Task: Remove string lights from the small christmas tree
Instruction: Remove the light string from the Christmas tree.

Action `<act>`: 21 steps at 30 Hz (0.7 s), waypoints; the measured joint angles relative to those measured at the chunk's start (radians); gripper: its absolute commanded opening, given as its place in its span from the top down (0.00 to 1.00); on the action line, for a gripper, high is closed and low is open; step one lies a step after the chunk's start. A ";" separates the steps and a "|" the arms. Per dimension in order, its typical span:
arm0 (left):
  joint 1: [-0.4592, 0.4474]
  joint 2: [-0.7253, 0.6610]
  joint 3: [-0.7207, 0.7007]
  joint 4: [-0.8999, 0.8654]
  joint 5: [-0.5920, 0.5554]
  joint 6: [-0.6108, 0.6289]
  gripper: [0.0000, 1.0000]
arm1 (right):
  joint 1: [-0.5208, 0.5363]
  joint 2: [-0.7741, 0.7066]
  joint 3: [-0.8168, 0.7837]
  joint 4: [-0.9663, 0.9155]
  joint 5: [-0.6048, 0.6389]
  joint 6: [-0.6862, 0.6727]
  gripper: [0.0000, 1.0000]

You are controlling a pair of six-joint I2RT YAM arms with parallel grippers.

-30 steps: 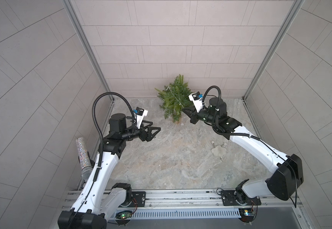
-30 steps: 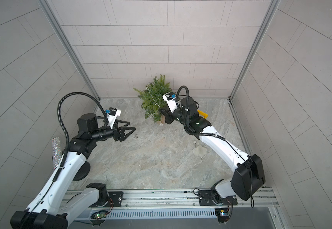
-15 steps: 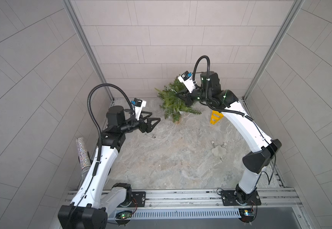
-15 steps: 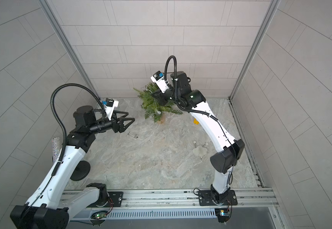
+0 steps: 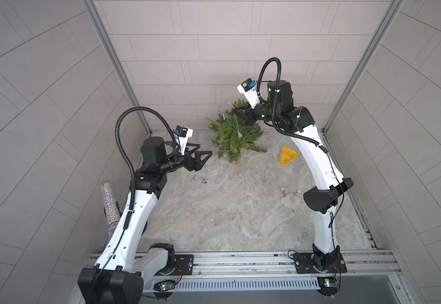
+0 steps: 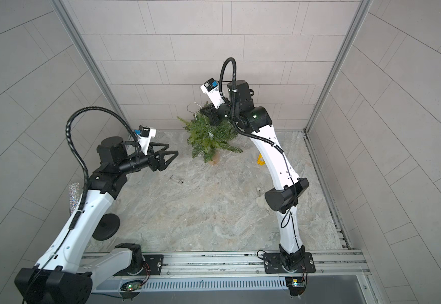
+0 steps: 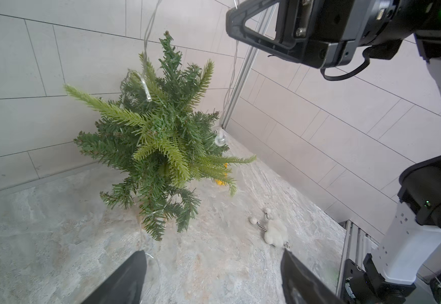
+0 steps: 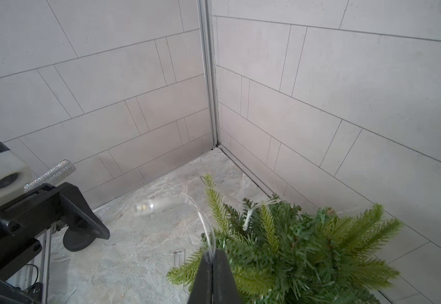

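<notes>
Aloft, right tool pinched on string lights above small christmas tree; left tool spread.

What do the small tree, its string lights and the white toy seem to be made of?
Small christmas tree: likely plastic; matte green needles, flat and uniform.
String lights: thin silvery wire, probably metal, with glossy transparent plastic-looking bulbs.
White toy: seemingly plush fabric; fuzzy matte surface.
</notes>
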 measured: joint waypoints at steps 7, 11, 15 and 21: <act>-0.002 0.112 0.085 0.061 -0.138 -0.023 0.17 | 0.003 0.001 -0.020 0.141 -0.011 0.041 1.00; -0.002 0.190 0.168 0.133 -0.185 -0.039 0.14 | 0.003 0.001 -0.030 0.252 -0.010 0.060 1.00; -0.005 0.280 0.213 0.303 -0.156 -0.088 0.12 | 0.003 0.003 -0.031 0.347 -0.003 0.084 1.00; -0.014 0.445 0.298 0.502 -0.077 -0.172 0.23 | 0.003 0.005 -0.031 0.423 -0.006 0.105 1.00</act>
